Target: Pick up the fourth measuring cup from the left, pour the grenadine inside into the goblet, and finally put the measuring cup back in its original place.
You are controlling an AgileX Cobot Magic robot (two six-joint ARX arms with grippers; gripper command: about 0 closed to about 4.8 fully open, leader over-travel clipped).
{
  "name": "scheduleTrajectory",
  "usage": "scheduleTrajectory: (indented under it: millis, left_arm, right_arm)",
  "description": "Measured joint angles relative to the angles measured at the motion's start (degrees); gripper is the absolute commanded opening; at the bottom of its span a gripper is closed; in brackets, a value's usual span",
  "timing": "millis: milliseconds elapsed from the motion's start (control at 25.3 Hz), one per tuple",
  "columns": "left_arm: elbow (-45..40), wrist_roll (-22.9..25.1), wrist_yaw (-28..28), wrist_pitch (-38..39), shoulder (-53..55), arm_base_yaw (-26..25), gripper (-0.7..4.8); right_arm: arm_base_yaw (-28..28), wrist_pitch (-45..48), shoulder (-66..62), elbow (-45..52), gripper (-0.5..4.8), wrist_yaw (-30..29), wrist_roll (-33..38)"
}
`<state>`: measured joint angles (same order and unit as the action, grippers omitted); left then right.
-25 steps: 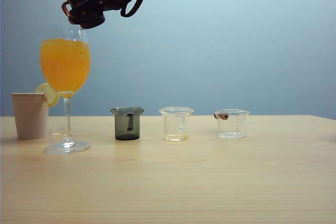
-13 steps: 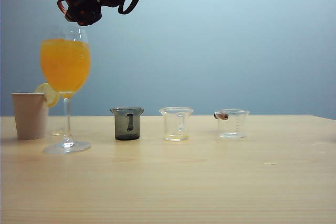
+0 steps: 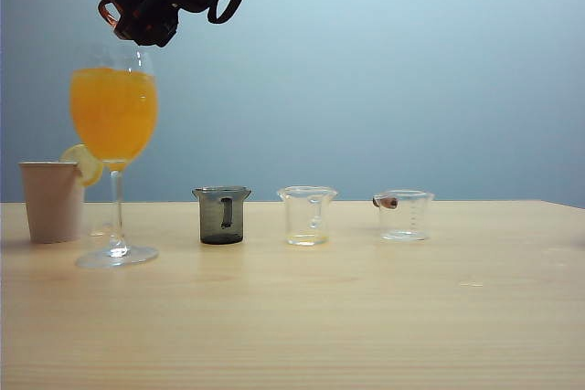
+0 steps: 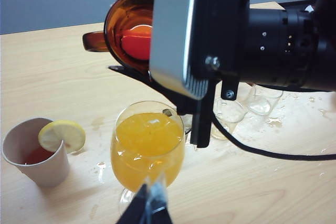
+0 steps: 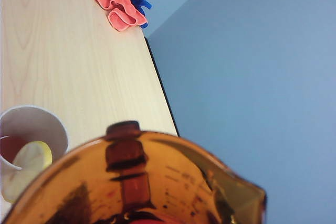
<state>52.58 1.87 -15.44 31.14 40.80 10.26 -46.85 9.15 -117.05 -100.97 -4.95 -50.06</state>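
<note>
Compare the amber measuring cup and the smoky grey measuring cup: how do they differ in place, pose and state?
The amber measuring cup is held in the air by the right gripper, above the goblet; the smoky grey measuring cup stands on the table.
The amber cup is tilted on its side; the grey cup is upright.
The amber cup holds red liquid; what the grey cup holds cannot be seen.
Both are small translucent cups with a side handle.

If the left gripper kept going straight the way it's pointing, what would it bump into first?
Probably the goblet. In the left wrist view, the left gripper points right at its orange-filled bowl, with nothing between. How near it is can't be told.
</note>
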Motion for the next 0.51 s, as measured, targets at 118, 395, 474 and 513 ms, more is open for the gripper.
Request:
scheduleTrajectory:
  millis: [118,395,474,513]
  left_arm:
    - [0.0,0.0,0.0,0.0,0.0,0.0,-0.04]
    - [0.0,0.0,0.0,0.0,0.0,0.0,-0.04]
    - [0.0,0.0,0.0,0.0,0.0,0.0,-0.04]
    - [0.0,0.0,0.0,0.0,0.0,0.0,-0.04]
  right_arm:
    - [-0.07,0.02,0.0,0.0,1.99,-0.07,-1.31]
    - [-0.17,0.33,0.0,0.0,1.99,-0.15,-3.02]
    - [-0.24,0.46,0.0,-0.02,1.99,-0.13,-3.89]
    - [-0.31,0.46,0.0,-0.02,1.99,-0.11,-4.55]
